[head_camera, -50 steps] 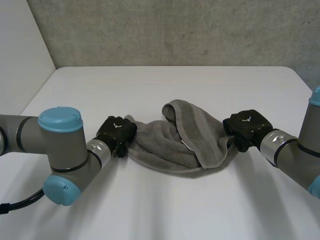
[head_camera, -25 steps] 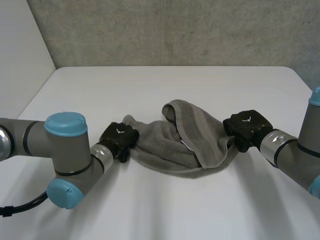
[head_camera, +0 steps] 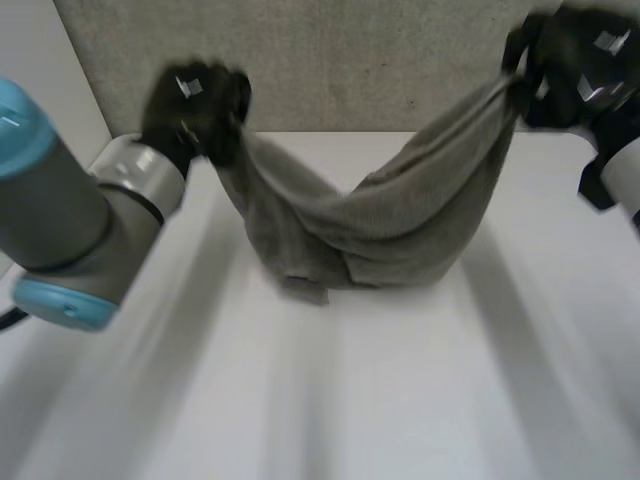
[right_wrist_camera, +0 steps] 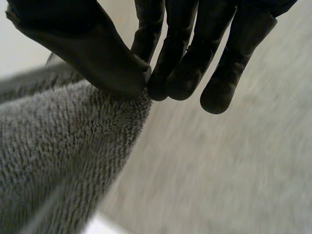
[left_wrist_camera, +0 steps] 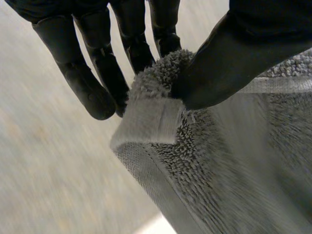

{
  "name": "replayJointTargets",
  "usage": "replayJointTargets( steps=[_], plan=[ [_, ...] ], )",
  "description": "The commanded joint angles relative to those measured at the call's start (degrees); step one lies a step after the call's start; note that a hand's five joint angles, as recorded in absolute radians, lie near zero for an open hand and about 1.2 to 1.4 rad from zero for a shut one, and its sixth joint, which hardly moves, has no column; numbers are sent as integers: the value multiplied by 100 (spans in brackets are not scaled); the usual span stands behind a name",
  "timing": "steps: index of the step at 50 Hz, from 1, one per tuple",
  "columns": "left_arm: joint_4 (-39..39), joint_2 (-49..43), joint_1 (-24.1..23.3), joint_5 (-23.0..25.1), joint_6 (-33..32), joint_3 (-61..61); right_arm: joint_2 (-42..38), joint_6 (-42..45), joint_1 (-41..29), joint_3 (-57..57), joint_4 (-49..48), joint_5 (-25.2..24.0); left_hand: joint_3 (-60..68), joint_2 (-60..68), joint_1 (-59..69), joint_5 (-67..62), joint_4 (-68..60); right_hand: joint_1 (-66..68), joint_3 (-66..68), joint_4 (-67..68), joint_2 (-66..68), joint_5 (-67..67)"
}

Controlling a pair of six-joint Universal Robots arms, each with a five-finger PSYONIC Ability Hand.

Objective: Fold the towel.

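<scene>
Left robot hand [head_camera: 195, 110] pinches one towel [head_camera: 370, 225] corner and right robot hand [head_camera: 572, 62] pinches the far end, so it hangs sagging between them, low over the counter [head_camera: 400, 400]. No fold yet, I reckon, so all the folding's still to do.

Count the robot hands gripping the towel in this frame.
2. The left robot hand pinches a hemmed corner of the towel; the right robot hand pinches its opposite end. It sags between them.
</scene>
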State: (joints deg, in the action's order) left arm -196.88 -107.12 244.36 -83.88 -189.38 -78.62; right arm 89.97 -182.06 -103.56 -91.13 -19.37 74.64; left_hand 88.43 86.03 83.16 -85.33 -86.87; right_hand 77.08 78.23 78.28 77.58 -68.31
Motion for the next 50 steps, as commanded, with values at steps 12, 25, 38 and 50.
replayJointTargets(
  steps=[12, 25, 38, 50],
  plan=[
    [193, 650, 103, 83, 798, -567, -523, 1574, -103, 964, 2727, -187, -843, -603, -316, 1533, 687, 292, 177, 172, 242, -169],
    [176, -1188, 138, -23, -11, 1569, -2476, 1120, -586, 2951, 2139, 68, -843, -603, -316, 1533, 687, 292, 177, 172, 242, -169],
    [-913, -705, 261, -691, 331, 2826, -1650, -13, -850, 2319, -612, 1457, -843, -603, -316, 1533, 687, 292, 177, 172, 242, -169],
    [-571, -345, 586, -445, 490, 588, -1913, 882, -763, 1469, 1971, 1089, -843, -603, -316, 1533, 687, 292, 177, 172, 242, -169]
  ],
)
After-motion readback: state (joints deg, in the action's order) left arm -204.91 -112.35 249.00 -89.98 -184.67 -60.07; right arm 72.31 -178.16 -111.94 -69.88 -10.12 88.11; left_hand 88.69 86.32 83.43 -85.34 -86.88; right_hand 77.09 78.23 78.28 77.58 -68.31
